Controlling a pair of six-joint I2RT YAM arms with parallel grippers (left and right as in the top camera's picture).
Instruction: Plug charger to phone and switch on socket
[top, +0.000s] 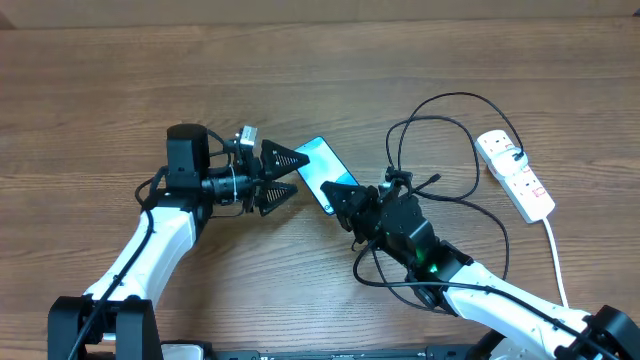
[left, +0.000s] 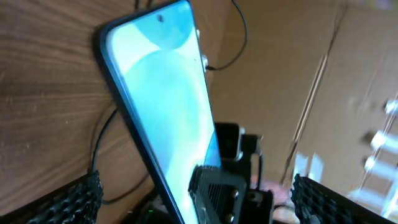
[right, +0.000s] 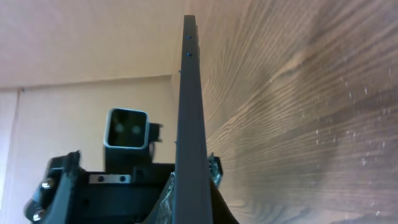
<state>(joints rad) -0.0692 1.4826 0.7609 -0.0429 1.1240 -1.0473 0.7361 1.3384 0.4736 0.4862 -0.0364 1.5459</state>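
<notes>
Standing at the table (top: 100, 80), I see the right gripper (top: 345, 200) clenched on one short end of the phone (top: 322, 160). It holds the phone tilted up, with the screen toward the left arm. In the right wrist view the phone is seen only by its thin edge, rising between the fingers. I cannot tell if the far end touches the wood.

The left gripper (top: 280, 178) is released. Its fingers (left: 74, 199) stand wide apart and point at the phone, near it but not touching.

The charger (top: 445, 97) lies in loose loops to the right of the phone, between it and the socket (top: 515, 175). I cannot pick out the small tip among the loops.

I think the phone is stiff, rather light and smooth. Glass and a polished frame can slip in a narrow grip, and a fall on the corner could harm it. The long side edges seem the better place to hold, leaving free the end that has the port.

The cable is soft and will bend away if taken far from the tip. I would take it just behind the connector, so that the tip stays straight for the port.
</notes>
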